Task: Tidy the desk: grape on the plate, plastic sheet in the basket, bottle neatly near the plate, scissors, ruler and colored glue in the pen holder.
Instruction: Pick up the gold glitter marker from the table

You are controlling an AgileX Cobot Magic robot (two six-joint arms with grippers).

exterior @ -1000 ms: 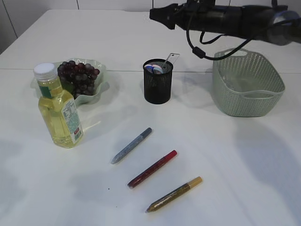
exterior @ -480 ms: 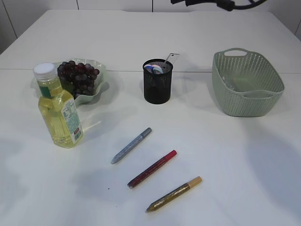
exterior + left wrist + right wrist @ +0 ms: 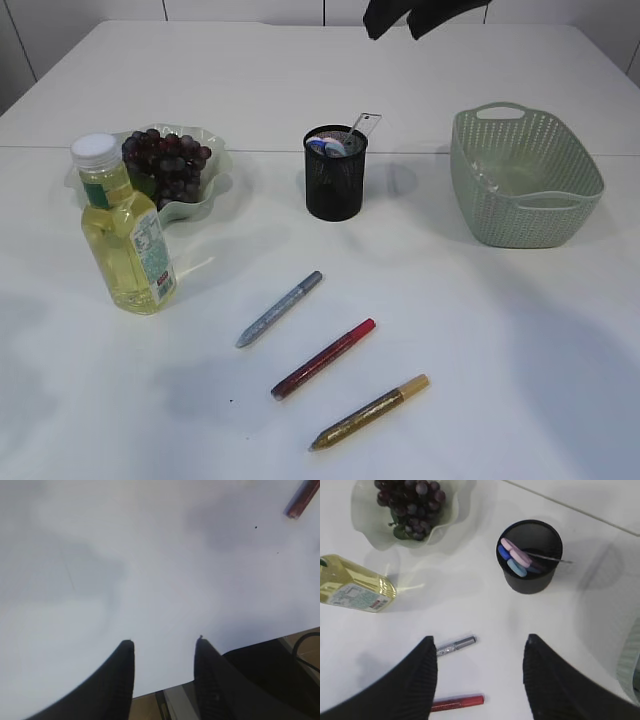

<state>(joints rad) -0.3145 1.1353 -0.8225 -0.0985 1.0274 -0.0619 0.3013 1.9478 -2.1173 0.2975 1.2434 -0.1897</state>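
Observation:
Purple grapes (image 3: 165, 165) lie on the pale green plate (image 3: 216, 150), and the yellow bottle (image 3: 125, 232) stands upright just in front of it. The black pen holder (image 3: 335, 185) holds the scissors (image 3: 516, 559) and the ruler (image 3: 366, 125). Three colored glue pens lie on the table: silver (image 3: 280, 308), red (image 3: 323, 358) and gold (image 3: 370, 412). My right gripper (image 3: 480, 639) hangs open and empty high above the silver glue (image 3: 456, 645) and red glue (image 3: 457, 703). My left gripper (image 3: 164, 641) is open and empty over bare table. The plastic sheet does not show clearly.
The green woven basket (image 3: 525, 185) stands at the right. The right arm's dark end (image 3: 415, 15) shows at the top edge of the exterior view. The table's near edge (image 3: 150, 692) runs just under the left gripper, with the red glue's tip (image 3: 302, 500) far off.
The right arm has left its place across the top right over the basket; only its dark end now shows at the top edge. Nothing on the table moved.

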